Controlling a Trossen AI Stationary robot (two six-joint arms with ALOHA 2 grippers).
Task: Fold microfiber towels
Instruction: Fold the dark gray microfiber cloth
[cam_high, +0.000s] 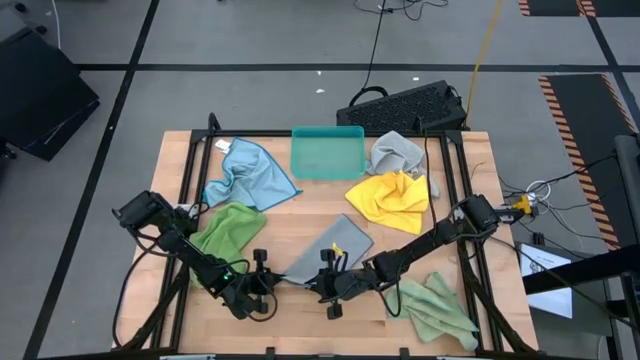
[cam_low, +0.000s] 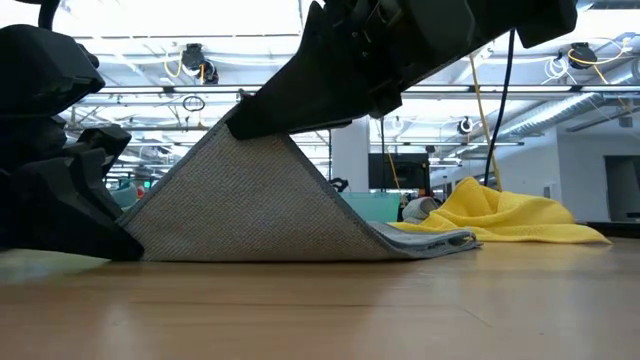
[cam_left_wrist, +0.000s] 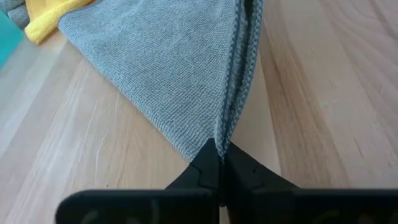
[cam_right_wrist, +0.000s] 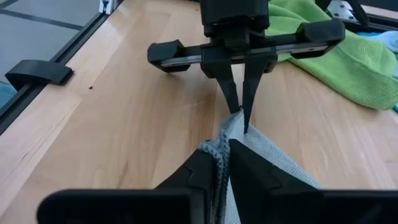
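A grey microfiber towel stands in the middle of the table like a tent. Its far part lies flat on the wood. My left gripper is shut on its near left corner, low by the table. My right gripper is shut on the towel's raised peak, a little to the right and higher. Around it lie a light blue towel, a yellow one, a second grey one and two green ones. My left gripper pinches the grey towel's corner tip between its two fingers, coming in slanting down from the near left. The hemmed edge runs straight away from the fingers, drawn taut. The corner sits just above the table. My right gripper pinches the towel's hemmed edge between its two fingers, a short way from the corner in my left gripper. It comes from the right, slanting down. That edge is lifted clear as the peak, and the cloth slopes down from it to the table.
A teal tray stands at the far middle, between the light blue and the second grey towel. A black keyboard-like object lies beyond the far edge. Black frame rails run along the table's sides. Bare wood shows near the front edge.
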